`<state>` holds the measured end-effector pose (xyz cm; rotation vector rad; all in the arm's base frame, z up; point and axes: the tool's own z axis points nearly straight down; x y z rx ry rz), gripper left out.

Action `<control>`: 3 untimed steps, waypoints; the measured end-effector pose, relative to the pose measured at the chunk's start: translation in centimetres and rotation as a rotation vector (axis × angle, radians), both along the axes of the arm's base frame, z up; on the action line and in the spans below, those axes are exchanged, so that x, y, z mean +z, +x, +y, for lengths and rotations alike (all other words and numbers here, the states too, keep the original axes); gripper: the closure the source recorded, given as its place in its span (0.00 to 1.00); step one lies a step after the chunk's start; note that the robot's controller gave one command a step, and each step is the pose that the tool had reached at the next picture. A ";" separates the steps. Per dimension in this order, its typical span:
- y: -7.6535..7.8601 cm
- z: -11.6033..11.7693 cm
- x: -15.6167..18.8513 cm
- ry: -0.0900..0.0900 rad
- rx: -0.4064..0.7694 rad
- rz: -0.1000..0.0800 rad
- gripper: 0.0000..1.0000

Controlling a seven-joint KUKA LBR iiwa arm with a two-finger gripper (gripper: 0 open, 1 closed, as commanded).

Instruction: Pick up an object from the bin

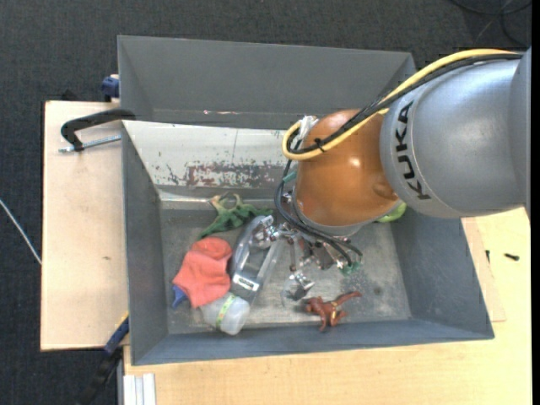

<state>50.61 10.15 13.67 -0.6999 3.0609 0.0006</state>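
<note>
One brown toy dinosaur (329,308) lay just beside the pincer (297,283), apart or together I couldn't tell, one red cloth (205,272) farther off.

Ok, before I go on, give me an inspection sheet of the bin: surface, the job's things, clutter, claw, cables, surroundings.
Surface: grey metal bin, floor scuffed, back wall speckled.
Job's things: clear bottle to the left of the claw and brown toy dinosaur in front of it, the two nearest things.
Clutter: red cloth at left, green toy lizard behind it, white-green piece at the front.
Claw: claw low over the middle of the floor; open or shut cannot be told.
Cables: yellow cable runs along the arm to the orange cover.
Surroundings: dark floor; light wooden board under the bin, black clamp at left, loose cables at top right.
</note>
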 end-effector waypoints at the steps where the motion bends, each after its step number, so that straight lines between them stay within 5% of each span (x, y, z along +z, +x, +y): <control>1: 0.0 0.1 0.0 0.001 -0.001 0.000 0.00; 2: 2.4 3.4 -0.1 -0.003 -0.001 0.004 0.00; 3: 1.7 8.7 -2.8 -0.011 0.284 -0.015 1.00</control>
